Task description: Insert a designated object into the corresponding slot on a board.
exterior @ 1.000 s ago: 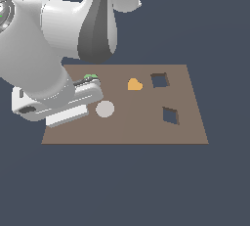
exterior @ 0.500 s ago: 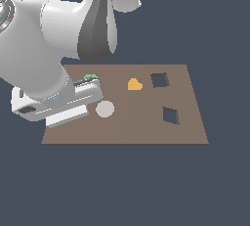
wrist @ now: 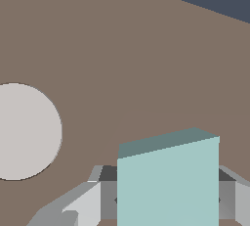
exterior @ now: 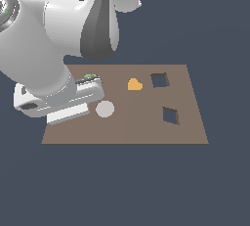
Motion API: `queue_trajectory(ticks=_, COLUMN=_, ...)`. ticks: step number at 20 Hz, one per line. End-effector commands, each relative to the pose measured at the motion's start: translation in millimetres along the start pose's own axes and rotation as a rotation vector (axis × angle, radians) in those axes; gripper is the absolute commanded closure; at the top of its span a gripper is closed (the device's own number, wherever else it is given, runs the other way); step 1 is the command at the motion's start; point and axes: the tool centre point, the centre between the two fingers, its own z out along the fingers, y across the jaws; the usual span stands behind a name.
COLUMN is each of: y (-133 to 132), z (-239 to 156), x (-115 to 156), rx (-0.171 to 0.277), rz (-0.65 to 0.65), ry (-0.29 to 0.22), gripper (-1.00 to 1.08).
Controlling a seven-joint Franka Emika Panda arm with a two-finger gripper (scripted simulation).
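Note:
The designated object (wrist: 168, 181), a pale teal diamond block, fills the near part of the wrist view. My gripper (wrist: 168, 201) is shut on it, a grey finger pressed against each of its two sides. It sits low over the brown board (wrist: 146, 49), beside the grey disc (wrist: 24, 132). In the exterior view the arm's white hand (exterior: 61, 100) hangs over the board's (exterior: 132, 129) left end and hides the block and the fingers. The slot (exterior: 170, 115), a dark diamond hole, lies far off toward the exterior view's right.
An upright square hole (exterior: 159, 79) lies behind the slot. An orange heart-like piece (exterior: 135, 84) rests mid-board, the grey disc (exterior: 105, 108) just right of the hand, and a green piece (exterior: 89, 77) peeks out behind the hand. The bulky arm looms over the exterior view's left.

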Motion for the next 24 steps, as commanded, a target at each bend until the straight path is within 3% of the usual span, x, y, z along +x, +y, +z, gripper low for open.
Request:
queue_trajectory(ticks=1, y=-3.6, z=-0.4, x=-3.0, rx=0.000, rz=0.027, ry=0.000, gripper=1.08)
queue_trajectory(ticks=12, y=-34.9, z=-1.5, x=-25.5, rx=0.000, rz=0.250, ry=0.000, gripper=1.08)
queue_trajectory(ticks=24, y=-97.2, z=-3.3, x=-45.6, rx=0.000, rz=0.629, ry=0.000, gripper=1.08)
